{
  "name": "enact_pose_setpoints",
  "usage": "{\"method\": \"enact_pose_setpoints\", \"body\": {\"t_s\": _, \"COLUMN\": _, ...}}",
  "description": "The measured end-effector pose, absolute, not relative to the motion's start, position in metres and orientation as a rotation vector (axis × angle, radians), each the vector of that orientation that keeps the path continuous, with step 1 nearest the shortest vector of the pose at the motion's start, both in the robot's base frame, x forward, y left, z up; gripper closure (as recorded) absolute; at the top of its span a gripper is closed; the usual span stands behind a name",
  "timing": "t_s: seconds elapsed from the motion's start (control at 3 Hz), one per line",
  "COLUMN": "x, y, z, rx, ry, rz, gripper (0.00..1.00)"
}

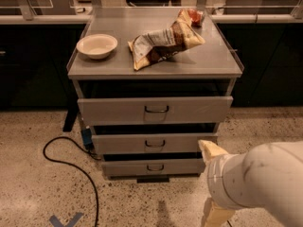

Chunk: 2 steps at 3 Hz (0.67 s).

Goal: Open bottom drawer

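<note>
The bottom drawer [128, 167] is the shallowest grey front of three on a grey metal cart, with a small dark wire handle [155, 167] at its centre. It stands only slightly out from the cart, close to the floor. My gripper [204, 183] is at the lower right, in front of the cart and just right of the bottom drawer. It is open and empty. One cream finger [210, 151] overlaps the drawer's right end in the view; the other finger [213, 215] is low over the floor. The white arm fills the lower right corner.
The middle drawer [154, 143] and top drawer [155, 109] stand above. On the cart top [213, 60] lie a white bowl [97, 45] and a chip bag [163, 42]. A black cable [71, 164] loops over the speckled floor at the left. Dark counters run behind.
</note>
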<state>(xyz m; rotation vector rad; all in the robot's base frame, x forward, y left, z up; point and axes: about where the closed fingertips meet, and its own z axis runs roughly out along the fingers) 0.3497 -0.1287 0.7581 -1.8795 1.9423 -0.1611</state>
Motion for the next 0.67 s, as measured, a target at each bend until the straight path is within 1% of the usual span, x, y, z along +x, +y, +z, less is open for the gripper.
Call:
{"method": "enact_pose_setpoints", "body": {"t_s": 0.33, "x": 0.3529, "y": -0.1426, "z": 0.7547, "rx": -1.864, "ry": 1.995, "rz": -0.223, "gripper": 0.00}}
{"method": "enact_pose_setpoints", "body": {"t_s": 0.67, "x": 0.3529, "y": -0.1426, "z": 0.7547, "rx": -1.864, "ry": 1.995, "rz": -0.223, "gripper": 0.00}}
